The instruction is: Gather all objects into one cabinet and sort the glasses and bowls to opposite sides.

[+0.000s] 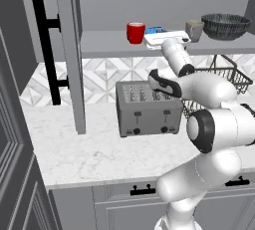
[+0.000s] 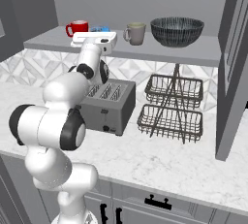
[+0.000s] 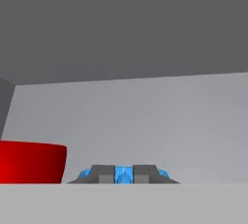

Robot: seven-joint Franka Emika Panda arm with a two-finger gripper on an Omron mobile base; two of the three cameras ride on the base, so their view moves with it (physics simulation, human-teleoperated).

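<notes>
Left base view: set behind and left of the arm, looking forward and down over the marble surface [image 1: 74, 144] toward the cabinet shelf [image 1: 104, 45], from a middling distance.

Right base view: set behind and right of the arm, facing the same shelf [image 2: 53, 40] from the other side, equally far back.

Shared by both: red cup [image 1: 135, 32] [image 2: 77, 27], grey-beige mug [image 1: 194, 30] [image 2: 135, 33], dark grey bowl [image 1: 225, 26] [image 2: 177, 30], toaster [image 1: 148, 108] [image 2: 107, 105], wire baskets [image 1: 224, 77] [image 2: 172, 106].

Hand view: riding on the hand at shelf height, very close, facing level toward the cabinet's grey back wall [image 3: 135, 121]; pincer [image 3: 123, 174] at the bottom edge, red cup [image 3: 31, 162] just beside at lower left.
</notes>
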